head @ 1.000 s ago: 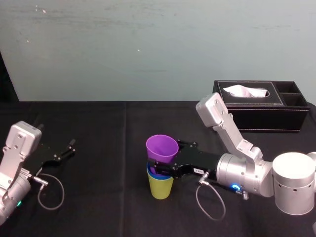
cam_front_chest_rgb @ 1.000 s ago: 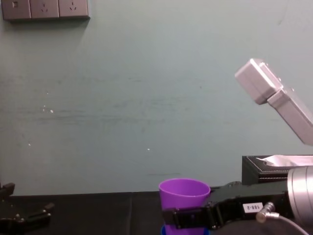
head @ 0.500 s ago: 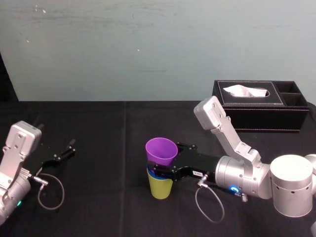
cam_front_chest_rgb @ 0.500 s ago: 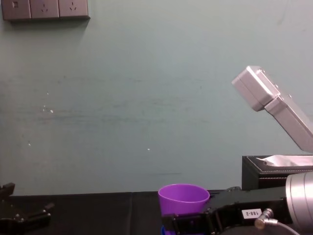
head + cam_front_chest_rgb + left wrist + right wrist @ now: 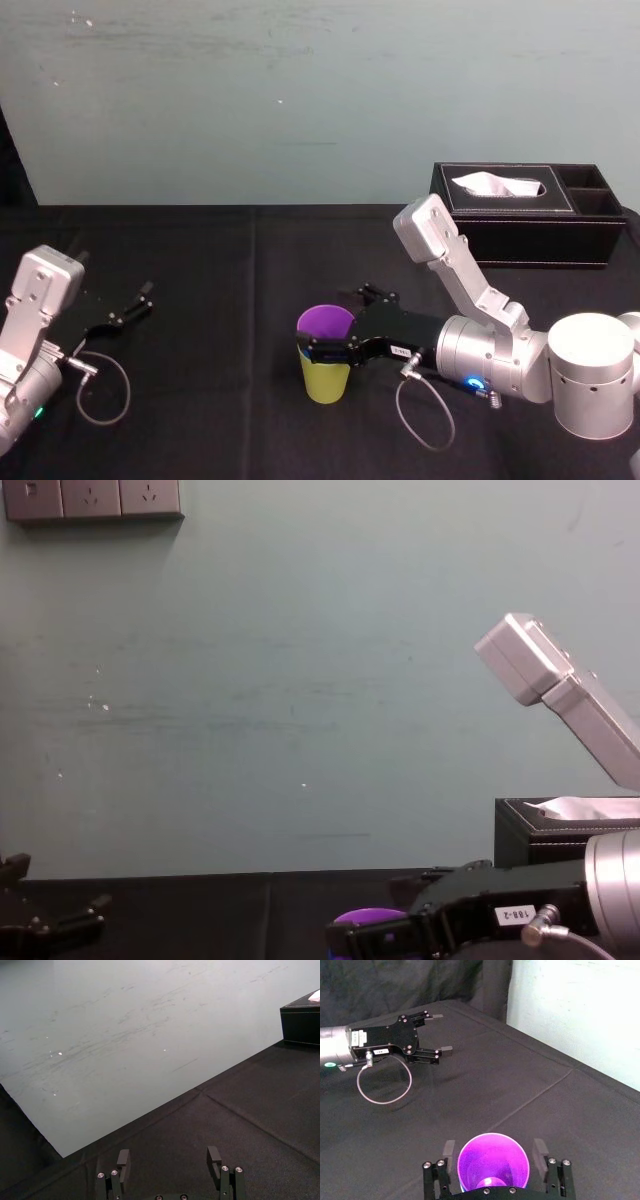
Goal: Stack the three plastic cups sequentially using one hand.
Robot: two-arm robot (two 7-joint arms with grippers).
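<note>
Head view: smooth tapered purple plastic cup (image 5: 326, 322) seated upright, black white-labelled right gripper (image 5: 322, 338) straddling its rim.
The cup nests in the blue cup inside the yellow-green plastic cup (image 5: 326, 382) near the middle of the black-clothed table (image 5: 200, 400), with its long axis vertical. The right gripper reaches in level from the table's right side, and the black left gripper (image 5: 140, 302) lies parked near the left edge. Left wrist view: the left fingers (image 5: 214, 1156) are spread on nothing. Right wrist view: the right fingers (image 5: 540, 1148) stand spread on either side of the purple rim and appear just clear of it. I judge that a straight pull back toward the right edge would free the gripper. Chest view: the purple rim sits low between those fingers.
</note>
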